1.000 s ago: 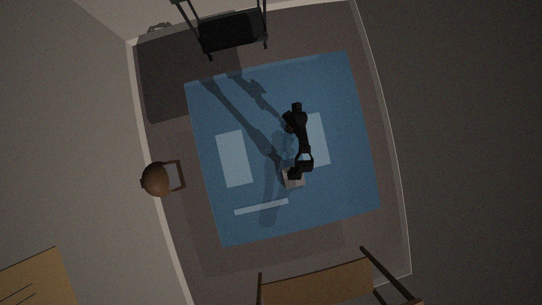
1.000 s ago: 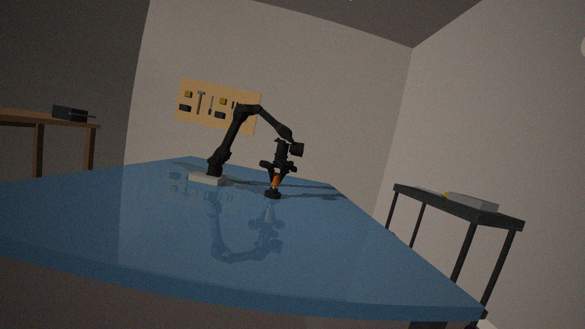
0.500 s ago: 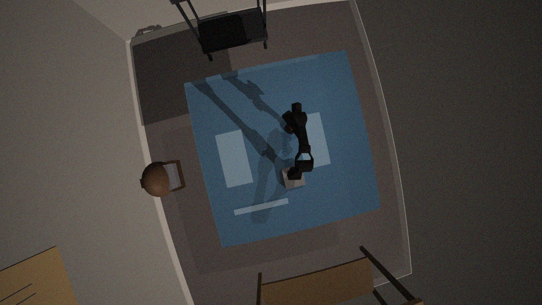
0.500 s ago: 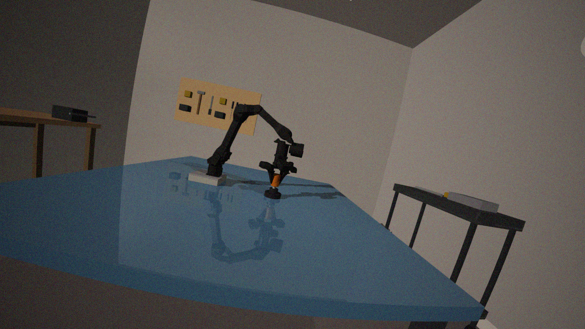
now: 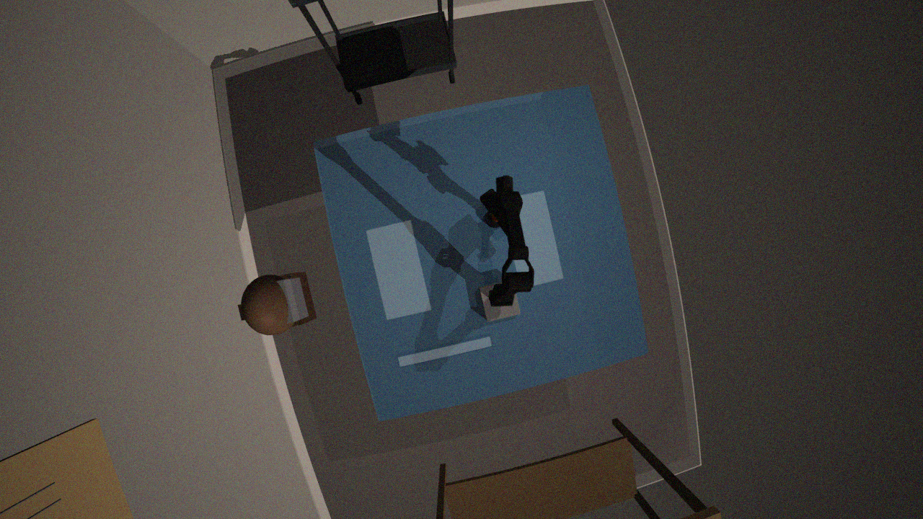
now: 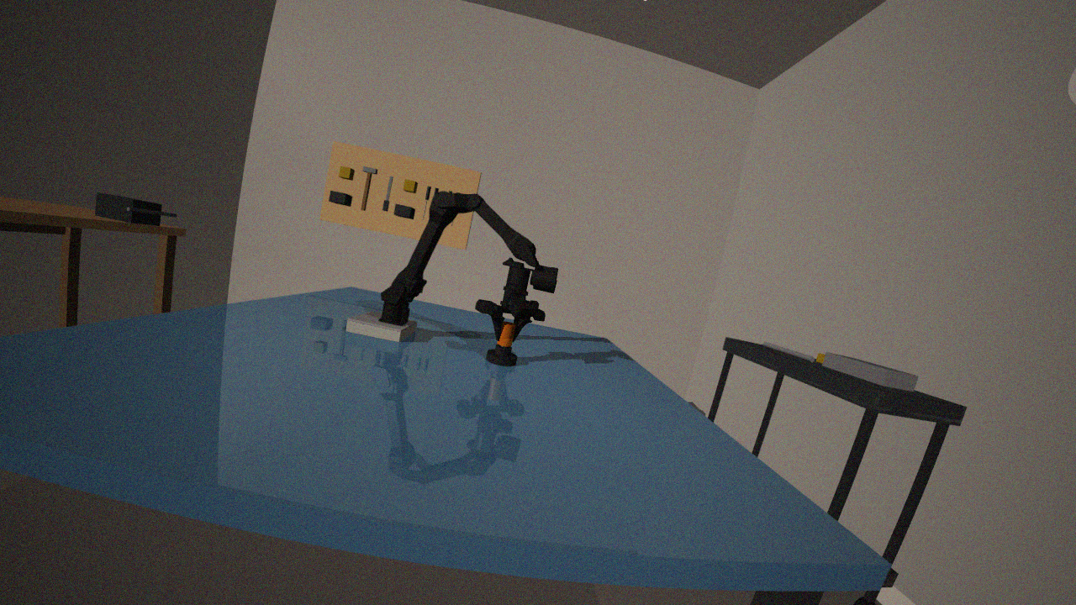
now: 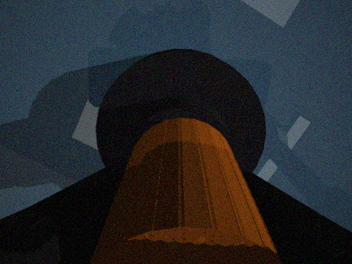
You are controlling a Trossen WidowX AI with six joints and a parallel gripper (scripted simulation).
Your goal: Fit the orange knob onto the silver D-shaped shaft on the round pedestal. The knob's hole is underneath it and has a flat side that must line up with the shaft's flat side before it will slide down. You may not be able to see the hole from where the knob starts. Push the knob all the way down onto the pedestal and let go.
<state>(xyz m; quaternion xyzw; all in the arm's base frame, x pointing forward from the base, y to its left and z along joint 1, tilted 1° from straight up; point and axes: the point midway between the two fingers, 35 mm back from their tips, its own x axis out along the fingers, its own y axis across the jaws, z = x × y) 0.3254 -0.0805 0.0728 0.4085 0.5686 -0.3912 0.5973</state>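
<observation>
The orange knob [image 6: 506,335] [image 7: 191,176] is upright between the fingers of my gripper. A small part of it shows in the top view beneath the arm. My gripper [image 6: 506,338] is shut on the knob, with a dark finger on each side of it. The round black pedestal [image 6: 501,360] [image 7: 183,81] stands on the table directly under the knob. The knob's lower end is at the pedestal's raised centre, and no gap shows between them in the exterior view. The silver shaft is hidden, as are the hole and both flat sides.
The blue table [image 5: 580,309] [image 6: 602,466] carries the arm's pale base block [image 5: 503,313] [image 6: 380,328], a short way from the pedestal. The black arm arches above the table. A dark cart [image 6: 842,383] stands off the table's side.
</observation>
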